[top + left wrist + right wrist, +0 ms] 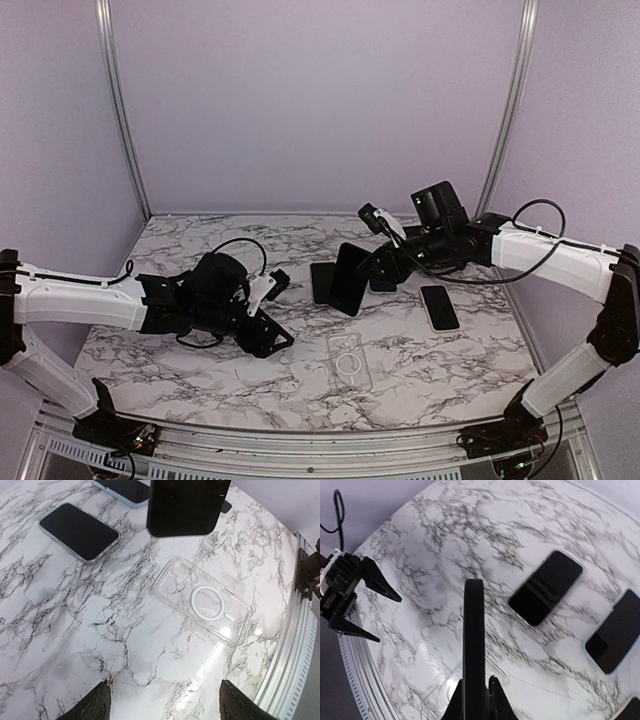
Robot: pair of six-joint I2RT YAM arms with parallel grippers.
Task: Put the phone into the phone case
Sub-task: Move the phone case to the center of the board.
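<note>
From above, the slim black phone (350, 279) is clamped on edge by the right gripper (378, 267), arm stretched leftward, just far of the clear plastic case (350, 361); it should be levelled before lowering. Left wrist: the left gripper (162, 704) is spread, facing the case. Right wrist: the phone is pinched upright.

Black phone (350, 278), clear case (349, 362), grey-veined white marble table (450, 370)

The phone case (350, 362) lies on the table (450, 372) before the phone (350, 280), another phone (439, 307) at right.
</note>
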